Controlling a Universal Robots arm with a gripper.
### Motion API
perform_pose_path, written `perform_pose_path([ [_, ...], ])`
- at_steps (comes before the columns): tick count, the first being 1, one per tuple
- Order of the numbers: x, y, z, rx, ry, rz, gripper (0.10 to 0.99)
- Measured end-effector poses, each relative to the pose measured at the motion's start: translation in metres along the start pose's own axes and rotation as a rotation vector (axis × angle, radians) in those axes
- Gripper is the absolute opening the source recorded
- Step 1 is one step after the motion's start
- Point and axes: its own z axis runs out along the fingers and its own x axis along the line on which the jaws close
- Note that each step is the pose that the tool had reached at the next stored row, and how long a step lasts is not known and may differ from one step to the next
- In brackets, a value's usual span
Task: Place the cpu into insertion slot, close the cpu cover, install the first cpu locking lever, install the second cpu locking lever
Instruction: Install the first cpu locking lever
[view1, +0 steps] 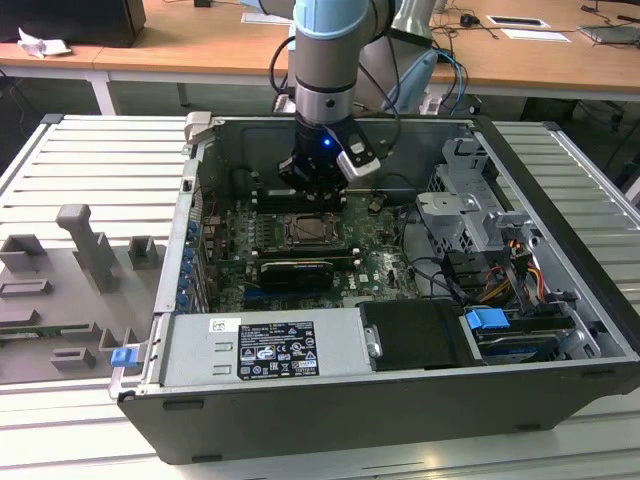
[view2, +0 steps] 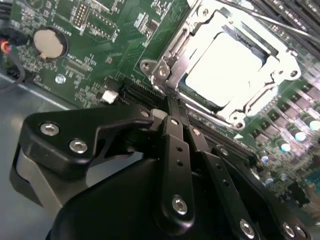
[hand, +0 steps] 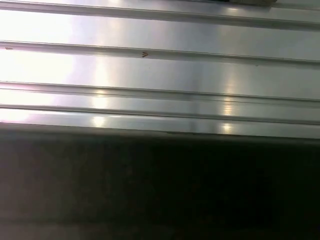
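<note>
Silvery cpu (view2: 224, 67) seated in the insertion slot (view2: 165, 70) under the lowered cpu cover (view2: 197, 37), gripper (view2: 172, 117) pinched narrow beside it, empty; best kept low and square to the lever.

The cpu (view2: 225, 67) had a smooth, glossy metal top that glared white, framed by the bright silver metal cover (view2: 280, 75) on a green board (view2: 115, 45). The end effector (view2: 172, 125) was matt black with shiny screw heads. The ribbed desk (view1: 90, 160) was brushed, reflective metal.
</note>
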Motion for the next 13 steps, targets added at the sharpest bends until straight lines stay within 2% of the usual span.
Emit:
perform_pose_path([
  [2, -0.0002, 0.0003, -0.0065, 0.0, 0.0, 0.0, 0.106],
  [13, 0.0002, -0.0069, -0.0068, 0.0, 0.0, 0.0, 0.106],
])
